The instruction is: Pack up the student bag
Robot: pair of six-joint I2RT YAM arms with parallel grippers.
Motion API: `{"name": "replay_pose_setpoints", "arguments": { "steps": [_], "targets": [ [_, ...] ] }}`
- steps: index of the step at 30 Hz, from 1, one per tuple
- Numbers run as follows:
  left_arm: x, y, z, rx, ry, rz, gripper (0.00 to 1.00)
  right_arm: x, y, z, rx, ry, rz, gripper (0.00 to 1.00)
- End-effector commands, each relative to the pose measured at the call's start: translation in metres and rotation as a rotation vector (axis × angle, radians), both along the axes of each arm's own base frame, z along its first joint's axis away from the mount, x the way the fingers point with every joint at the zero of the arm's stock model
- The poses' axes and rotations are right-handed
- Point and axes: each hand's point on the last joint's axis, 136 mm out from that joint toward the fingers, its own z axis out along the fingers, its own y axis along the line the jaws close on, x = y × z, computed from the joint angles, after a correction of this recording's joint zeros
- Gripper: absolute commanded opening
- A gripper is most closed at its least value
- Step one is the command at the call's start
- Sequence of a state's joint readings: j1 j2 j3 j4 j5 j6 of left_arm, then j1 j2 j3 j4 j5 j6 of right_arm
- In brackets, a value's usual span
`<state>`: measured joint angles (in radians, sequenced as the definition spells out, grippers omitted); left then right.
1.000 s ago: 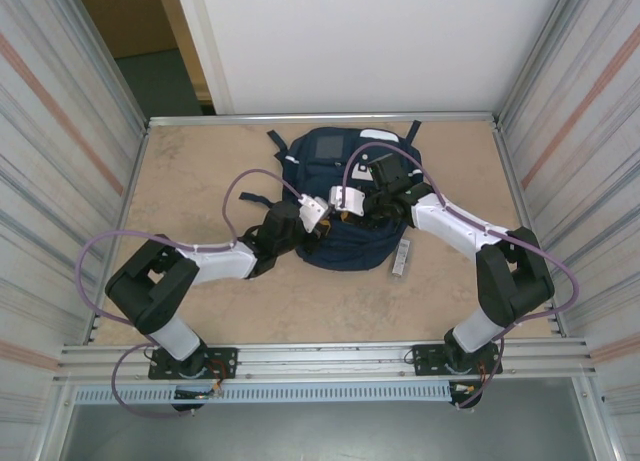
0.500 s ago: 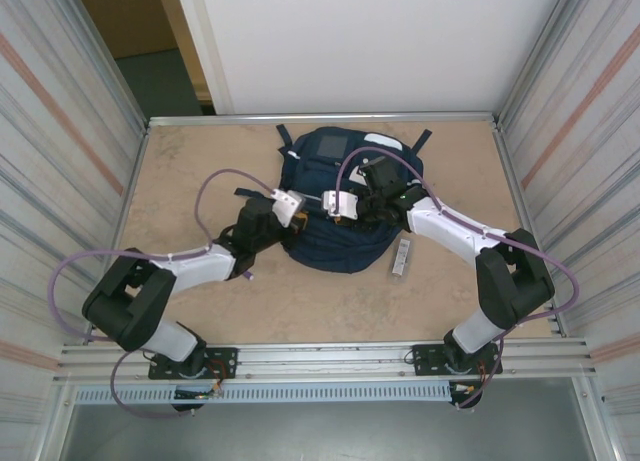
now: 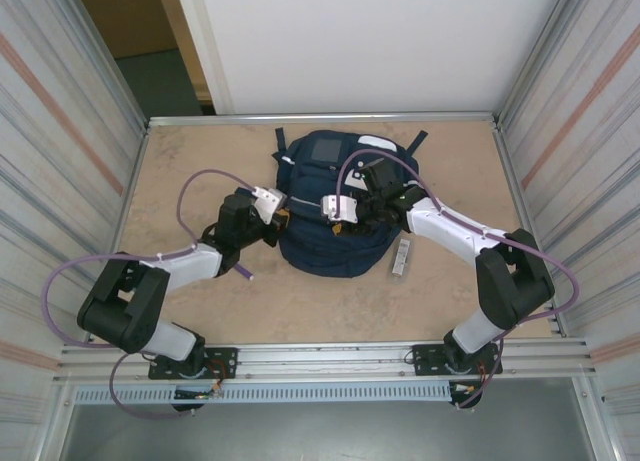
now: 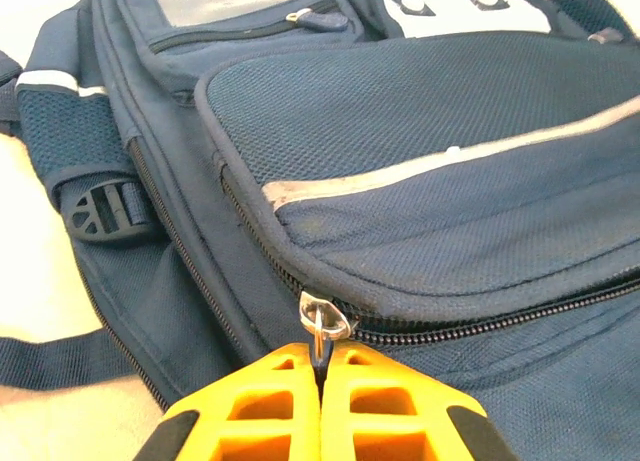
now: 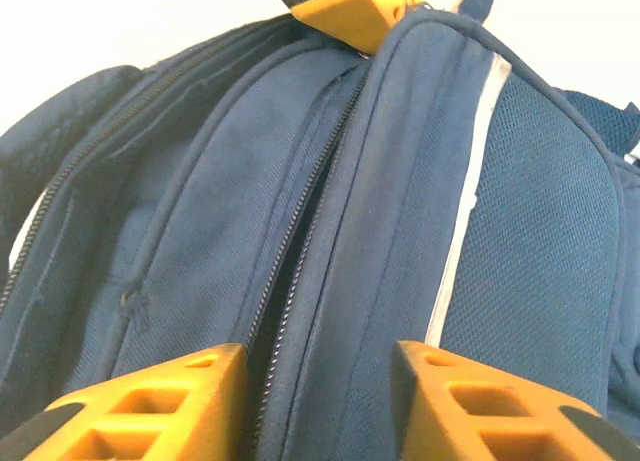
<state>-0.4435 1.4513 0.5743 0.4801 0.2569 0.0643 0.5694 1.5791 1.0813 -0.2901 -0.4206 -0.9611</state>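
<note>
Grip on the zip: your left gripper (image 4: 320, 369) is pinched tight, orange fingers pressed together on the metal zip pull (image 4: 322, 319) at the left flank of the backpack (image 3: 330, 251). From the slider, the zip teeth (image 4: 480, 326) run along the edge of a front panel and look parted to the right. A pale stripe (image 4: 420, 166) crosses that panel, and a black buckle (image 4: 100, 209) hangs on a side strap close by.

Your right gripper (image 5: 315, 371) sits over the same bag with its fingers spread to a moderate gap and nothing between them. They straddle a zip seam (image 5: 300, 221), though contact with the cloth is hard to judge from this close. That seam looks slightly parted near the right fingers.

The backpack lies flat in the middle of the table (image 3: 190, 161), toward the far side, between your two arms. A small pale flat item (image 3: 402, 257), too small to identify, rests on the table just beside the bag's near right corner.

With that item outside, you appear to be working the zip to open a compartment, and packing proper looks barely begun. Whether this zip is being opened or closed cannot be told for certain. Next you need a steady pull along the line of the zip, not upward. The right gripper should pin or tension the fabric so the bag does not drag across the table.
</note>
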Motion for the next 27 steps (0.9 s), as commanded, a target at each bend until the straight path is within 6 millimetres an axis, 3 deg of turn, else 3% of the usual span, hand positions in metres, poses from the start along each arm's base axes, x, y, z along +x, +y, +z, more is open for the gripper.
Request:
{"name": "replay_pose_setpoints", "arguments": {
  "steps": [1, 7, 12, 14, 17, 21, 27],
  "targets": [
    [-0.008, -0.026, 0.026, -0.094, -0.006, -0.088, 0.0, -0.009, 0.017, 0.013, 0.091, 0.051, -0.071, 0.47],
    [-0.041, -0.056, 0.037, -0.135, 0.0, -0.188, 0.0, -0.01, 0.024, -0.009, 0.038, -0.008, -0.207, 0.59],
    [-0.051, -0.059, 0.042, -0.163, 0.024, -0.192, 0.0, -0.002, 0.024, -0.013, 0.021, -0.053, -0.271, 0.55],
    [-0.053, -0.057, 0.043, -0.16, 0.016, -0.189, 0.0, -0.005, 0.027, -0.01, 0.034, -0.053, -0.247, 0.45],
    [-0.052, -0.05, 0.041, -0.115, 0.002, -0.165, 0.0, -0.008, 0.028, -0.009, 0.027, -0.052, -0.211, 0.19],
    [-0.039, -0.032, 0.036, -0.05, -0.059, -0.087, 0.0, -0.019, 0.027, -0.012, -0.018, -0.037, -0.095, 0.01],
    [0.006, 0.009, 0.014, -0.006, 0.02, 0.077, 0.0, -0.061, 0.025, -0.008, -0.099, -0.017, 0.209, 0.0]
  ]
}}
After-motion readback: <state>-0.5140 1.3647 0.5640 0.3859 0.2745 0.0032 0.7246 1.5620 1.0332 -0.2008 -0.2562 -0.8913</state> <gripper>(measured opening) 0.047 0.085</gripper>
